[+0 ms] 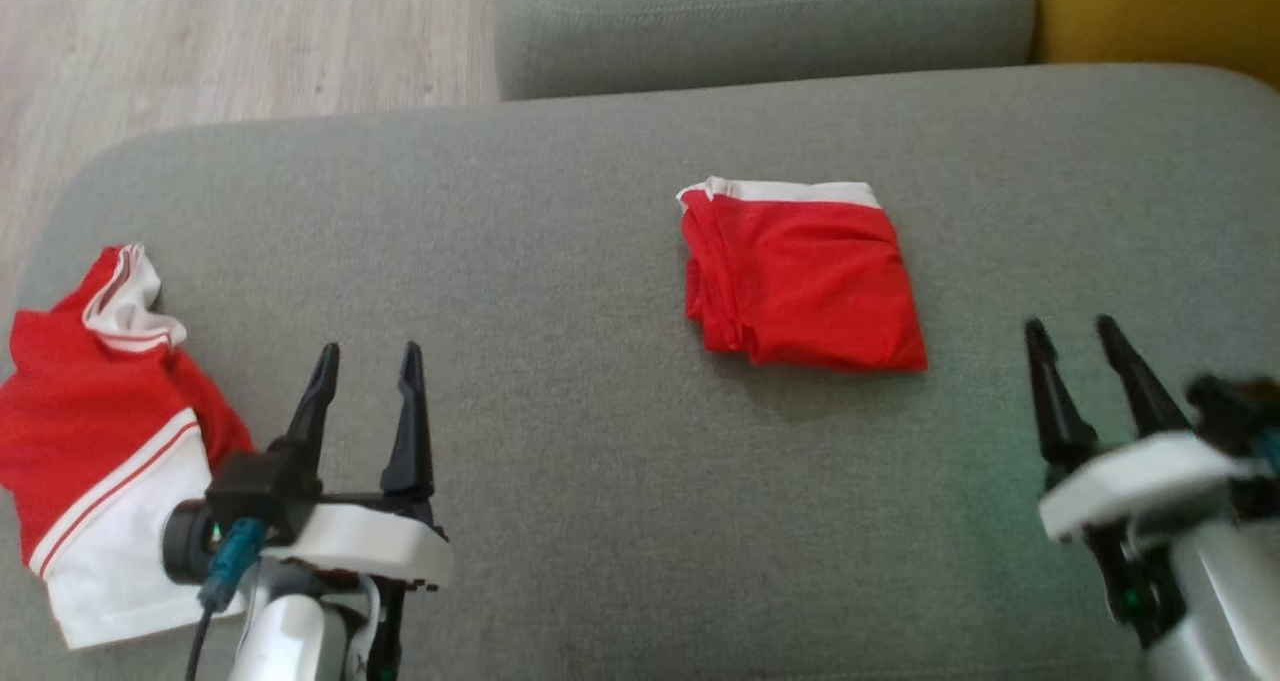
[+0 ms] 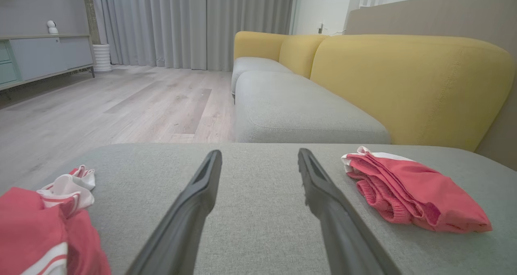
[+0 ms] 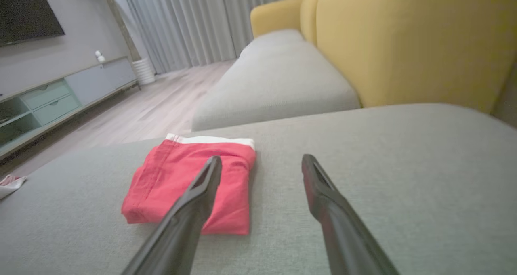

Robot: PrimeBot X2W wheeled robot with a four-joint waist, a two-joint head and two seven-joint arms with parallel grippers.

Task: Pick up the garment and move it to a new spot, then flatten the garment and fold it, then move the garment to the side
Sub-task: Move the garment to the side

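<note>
A grey cushion (image 1: 600, 521) is spread beneath the left jaws. Straight beyond them a grey sofa seat (image 2: 291, 109) is seen, backed by a yellow backrest (image 2: 404, 85) to their right. To their left, a pale wood floor (image 2: 121, 105) is laid up to grey curtains (image 2: 181, 24), and a low sideboard (image 2: 40, 57) is set against the wall (image 2: 32, 8) at far left.

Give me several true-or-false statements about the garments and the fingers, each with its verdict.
1. The folded red garment with a white band lies on the grey fabric cushion. True.
2. The left fingers grip the crumpled red-and-white garment. False: they stand open and empty.
3. The right fingers are open and hold nothing. True.
4. The two garments touch each other. False: bare cushion separates them.
</note>
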